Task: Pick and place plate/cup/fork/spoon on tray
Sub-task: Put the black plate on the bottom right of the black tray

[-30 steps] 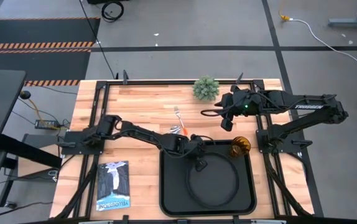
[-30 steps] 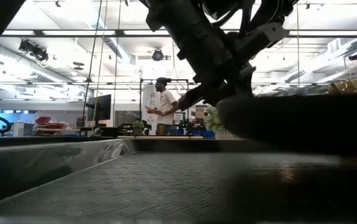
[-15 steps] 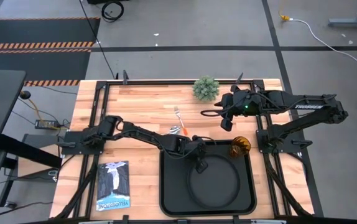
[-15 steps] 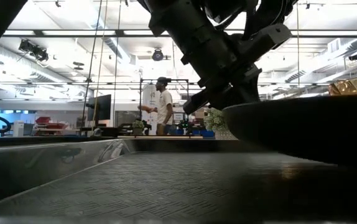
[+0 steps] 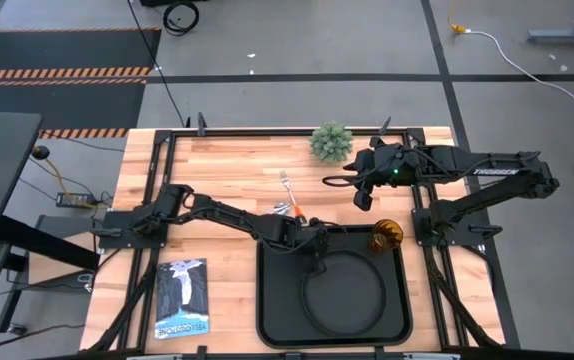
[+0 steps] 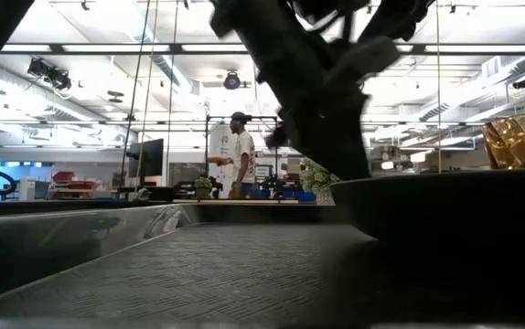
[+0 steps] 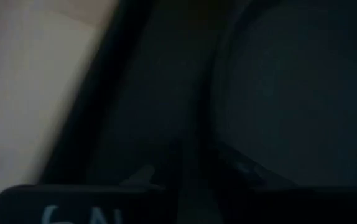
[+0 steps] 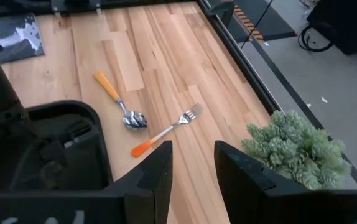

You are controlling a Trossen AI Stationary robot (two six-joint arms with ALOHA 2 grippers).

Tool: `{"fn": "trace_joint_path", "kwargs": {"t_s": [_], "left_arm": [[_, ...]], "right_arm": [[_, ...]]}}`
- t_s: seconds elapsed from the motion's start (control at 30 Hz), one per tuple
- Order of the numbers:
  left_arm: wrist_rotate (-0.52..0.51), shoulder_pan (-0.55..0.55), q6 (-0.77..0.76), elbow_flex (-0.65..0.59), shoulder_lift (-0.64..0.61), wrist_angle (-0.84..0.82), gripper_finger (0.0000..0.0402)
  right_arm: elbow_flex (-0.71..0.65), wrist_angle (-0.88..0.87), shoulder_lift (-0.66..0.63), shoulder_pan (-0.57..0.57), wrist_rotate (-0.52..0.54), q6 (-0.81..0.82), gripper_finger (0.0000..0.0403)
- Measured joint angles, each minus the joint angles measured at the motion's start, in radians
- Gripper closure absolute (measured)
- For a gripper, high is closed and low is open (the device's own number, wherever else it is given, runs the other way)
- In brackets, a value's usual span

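Observation:
The round black plate (image 5: 345, 289) lies flat in the black tray (image 5: 277, 300); in the low view its rim (image 6: 445, 196) stands level. My left gripper (image 5: 314, 254) hangs over the plate's far left rim, blurred in the low view (image 6: 322, 128). The amber cup (image 5: 385, 236) stands at the tray's far right corner and also shows in the low view (image 6: 519, 139). The fork (image 8: 169, 129) and the spoon (image 8: 125, 107) lie flat on the wood beyond the tray. My right gripper (image 8: 193, 158) is open and empty, above the table near the plant.
A small green plant (image 5: 331, 141) stands at the table's far edge. A printed booklet (image 5: 182, 297) lies near the front left. Bare wood lies left of the fork and spoon. A person (image 6: 238, 155) stands in the room behind.
The plate, tilted with one side raised a second ago, has come down and now lies level in the tray. My left gripper is still in nearly the same place.

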Motion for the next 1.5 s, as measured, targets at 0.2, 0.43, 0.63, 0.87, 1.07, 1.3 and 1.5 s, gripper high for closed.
{"fn": "trace_joint_path", "kwargs": {"t_s": [0.2, 0.43, 0.63, 0.87, 1.07, 1.3, 1.5], "left_arm": [[-0.194, 0.0, 0.21, 0.0, -0.079, -0.237, 0.0323], [-0.284, -0.01, 0.402, 0.0, -0.129, -0.431, 0.0326], [-0.227, -0.044, 0.533, 0.0, -0.125, -0.429, 0.0327], [-0.231, -0.061, 0.589, -0.06, -0.133, -0.416, 0.0329], [-0.297, -0.06, 0.537, -0.254, -0.217, -0.388, 0.0345], [-0.302, -0.052, 0.474, -0.448, -0.393, -0.193, 0.0358], [-0.325, -0.04, 0.416, -0.66, -0.56, 0.034, 0.0358]], "right_arm": [[-0.079, 0.191, 0.002, -0.002, 0.0, -0.06, 0.0277], [-0.166, 0.408, 0.021, -0.003, -0.004, -0.086, 0.0277], [-0.167, 0.424, 0.05, -0.003, -0.002, -0.016, 0.0277], [-0.167, 0.448, 0.141, 0.001, -0.013, 0.042, 0.0277], [-0.091, 0.403, 0.215, 0.004, -0.019, 0.05, 0.0277], [0.004, 0.328, 0.307, 0.013, -0.064, 0.049, 0.0277], [0.005, 0.303, 0.402, 0.05, -0.129, 0.053, 0.0277]]}}
